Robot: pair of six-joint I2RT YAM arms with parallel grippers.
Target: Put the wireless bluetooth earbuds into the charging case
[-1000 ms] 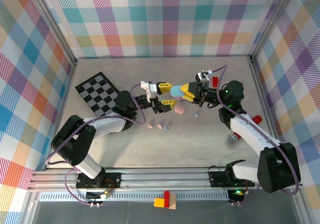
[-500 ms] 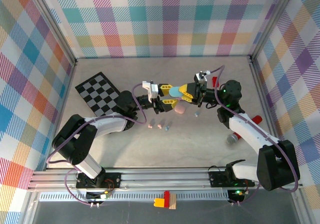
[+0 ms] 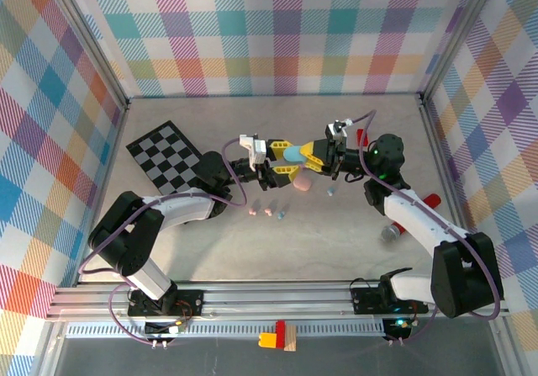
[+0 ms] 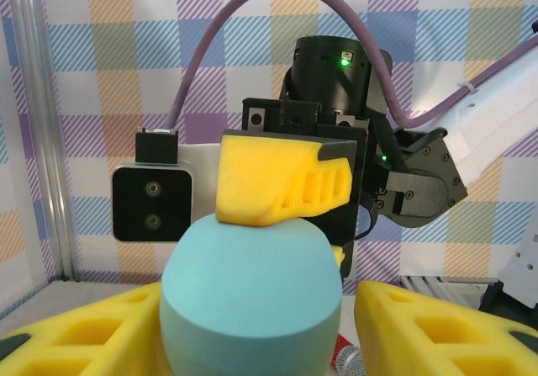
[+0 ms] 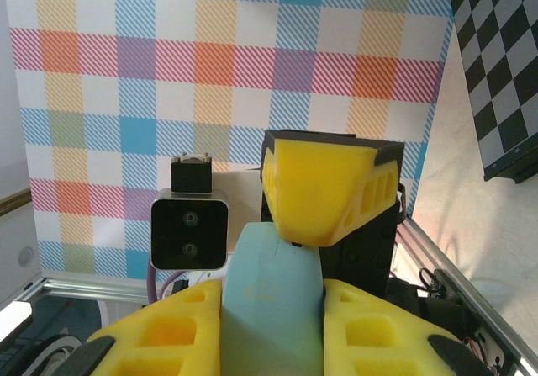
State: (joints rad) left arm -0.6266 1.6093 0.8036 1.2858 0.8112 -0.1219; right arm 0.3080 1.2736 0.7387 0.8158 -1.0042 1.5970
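From above, the two arms meet in the middle of the frame over the table (image 3: 336,241). The left gripper (image 3: 282,160) and the right gripper (image 3: 306,157) face each other, with the light blue case (image 3: 293,151) held in the air between them. This view also shows where the loose things lie. A pink case (image 3: 301,182) sits on the table just below the grippers. A row of earbuds (image 3: 269,212), two pink and one bluish, lies lower and to the left of it. A single pale earbud (image 3: 331,192) lies to its right. The checkered mat (image 3: 164,157) is at centre left and a red block (image 3: 361,136) is just right of the right gripper.

The wrist views show the grips. In the right wrist view the case stands narrow and is pinched tightly between that gripper's own yellow fingers (image 5: 160,338), and one left finger (image 5: 324,187) rests on its top edge. In the left wrist view the case looks wide and domed. The left gripper's fingers (image 4: 437,325) are spread either side of it, with a sliver of gap on the right of the frame, so they bracket it without clamping. One right finger (image 4: 282,178) sits on top of the dome
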